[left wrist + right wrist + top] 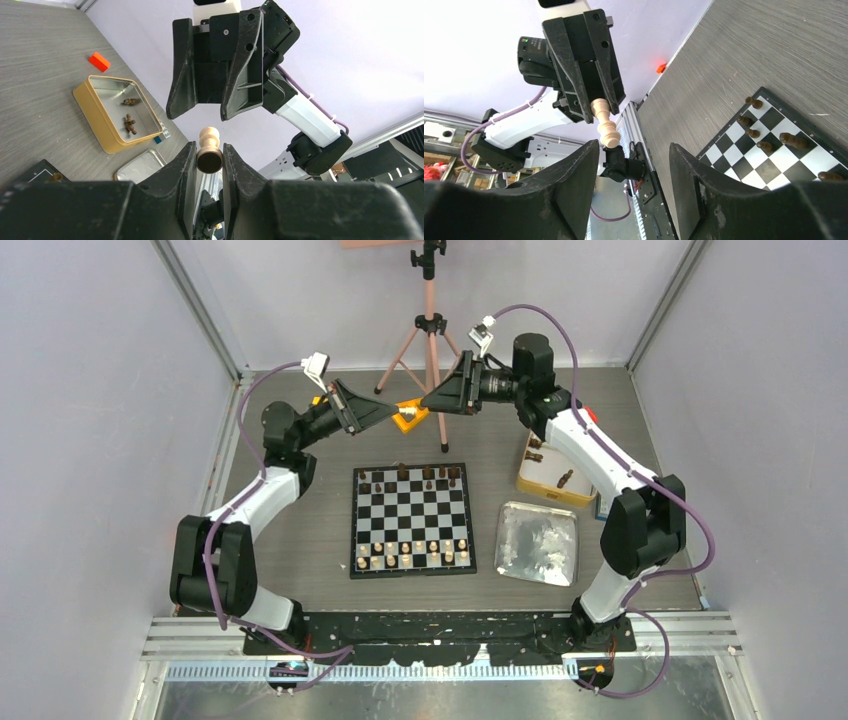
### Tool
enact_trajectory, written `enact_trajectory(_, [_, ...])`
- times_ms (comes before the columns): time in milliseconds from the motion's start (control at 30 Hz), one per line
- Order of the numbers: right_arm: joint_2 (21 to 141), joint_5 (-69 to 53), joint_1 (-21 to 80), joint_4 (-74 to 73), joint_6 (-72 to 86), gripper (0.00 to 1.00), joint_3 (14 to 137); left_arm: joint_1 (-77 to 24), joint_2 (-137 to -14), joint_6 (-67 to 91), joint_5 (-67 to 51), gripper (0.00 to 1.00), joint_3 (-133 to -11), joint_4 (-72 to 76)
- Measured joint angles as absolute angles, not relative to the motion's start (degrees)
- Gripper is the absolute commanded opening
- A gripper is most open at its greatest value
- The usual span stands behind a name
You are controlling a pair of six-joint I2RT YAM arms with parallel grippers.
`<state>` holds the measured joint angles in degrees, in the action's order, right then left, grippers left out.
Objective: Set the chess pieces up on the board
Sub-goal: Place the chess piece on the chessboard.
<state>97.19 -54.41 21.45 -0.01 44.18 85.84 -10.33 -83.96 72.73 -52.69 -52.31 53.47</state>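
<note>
Nearest me, the board point(412, 512) lies flat between the two arms. The light pieces point(412, 554) stand in its two near rows and the dark pieces point(410, 476) along its far edge, with gaps on the dark side. I judge the setup is well along but not finished. Just right of the board sits the silver tray point(540, 543). Its crinkled shine stops me telling whether anything lies in it. Behind the tray is the gold tin point(95, 112), where three spare dark men point(130, 122) lie on their sides, waiting to be fetched.

Beyond the far edge of the board both arms are raised and meet nose to nose. The left gripper point(209, 150) is clamped on a single light piece point(604, 122), which sticks out toward the right gripper point(634, 147). The right gripper's jaws are spread wide and hold nothing. To me this looks like a mid-air handover, perhaps to get a better hold on the piece.

From above, the meeting point is in front of something orange-yellow, but I can make out the piece there. I cannot say which chessman it is. The tripod point(428, 340) stands at the back wall.
</note>
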Motion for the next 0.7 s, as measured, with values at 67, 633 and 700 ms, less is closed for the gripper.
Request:
enact_trajectory(67, [97.58,-54.87,21.69,1.63,45.39,0.59,85.82,-10.33,-83.96,73.14,-52.38,0.00,-52.03,53.65])
enact_trajectory(633, [100.09,-57.82,25.43,8.38,49.60,0.52,85.82,-10.37,-83.96,73.54,-51.27,0.00,-50.76,54.19])
enact_trajectory(700, [100.27,-58.06,25.56,8.99,50.04,0.49,85.82,-10.37,-83.96,73.56,-51.07,0.00,-50.72,54.19])
